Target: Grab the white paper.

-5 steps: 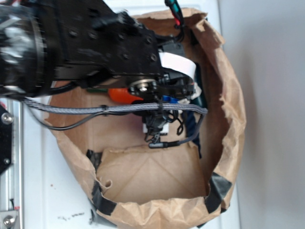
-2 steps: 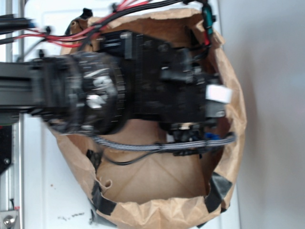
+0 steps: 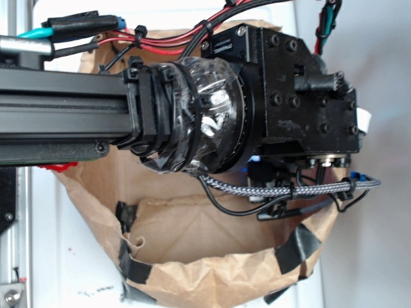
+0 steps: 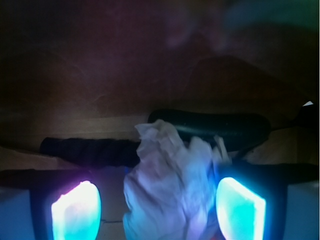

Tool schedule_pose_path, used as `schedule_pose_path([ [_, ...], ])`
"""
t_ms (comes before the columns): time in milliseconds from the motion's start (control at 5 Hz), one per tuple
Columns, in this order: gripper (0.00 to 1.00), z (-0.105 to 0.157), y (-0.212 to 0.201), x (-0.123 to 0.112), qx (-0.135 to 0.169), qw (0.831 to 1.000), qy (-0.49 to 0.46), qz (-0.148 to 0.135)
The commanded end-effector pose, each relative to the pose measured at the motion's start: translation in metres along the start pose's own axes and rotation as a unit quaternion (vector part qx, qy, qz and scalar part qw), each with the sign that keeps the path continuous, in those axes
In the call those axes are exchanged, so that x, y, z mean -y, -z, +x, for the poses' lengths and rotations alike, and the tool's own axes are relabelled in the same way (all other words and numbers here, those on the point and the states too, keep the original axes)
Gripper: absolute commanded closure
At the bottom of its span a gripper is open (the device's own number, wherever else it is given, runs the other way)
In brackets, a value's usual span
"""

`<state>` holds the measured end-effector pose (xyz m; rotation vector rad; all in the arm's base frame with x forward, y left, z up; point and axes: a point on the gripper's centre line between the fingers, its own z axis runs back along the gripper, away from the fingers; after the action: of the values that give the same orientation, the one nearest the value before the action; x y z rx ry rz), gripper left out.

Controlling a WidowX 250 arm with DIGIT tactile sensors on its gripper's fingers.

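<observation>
Brown paper bag (image 3: 212, 282) fills the scene; down inside, the white paper (image 4: 170, 195) sits right between the tool (image 4: 159, 210) pads, contact unclear, jaws apart.

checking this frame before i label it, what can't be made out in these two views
- Exterior view: the crumpled white paper wad is hidden; the black arm housing covers most of the inside of the large brown paper bag.
- Exterior view: the claw is hidden under that housing.
- Wrist view: the wad sits between the claw pads, but whether they touch it is unclear; the lower edge cuts both off.
- Wrist view: the dark, dim objects behind the wad cannot be identified.
</observation>
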<state>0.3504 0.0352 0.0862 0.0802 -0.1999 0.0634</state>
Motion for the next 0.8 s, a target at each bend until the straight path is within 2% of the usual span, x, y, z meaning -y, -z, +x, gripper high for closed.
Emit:
schedule_pose_path([
  [0,0.0,0.02,0.007,0.004,0.053,0.997,-0.006,0.055],
  [200,0.0,0.013,0.02,0.009,0.075,0.993,-0.005,0.088],
  [400,0.0,0.006,0.024,0.009,0.081,0.992,0.004,0.097],
  [600,0.0,-0.002,0.008,0.005,0.076,0.995,0.014,0.068],
])
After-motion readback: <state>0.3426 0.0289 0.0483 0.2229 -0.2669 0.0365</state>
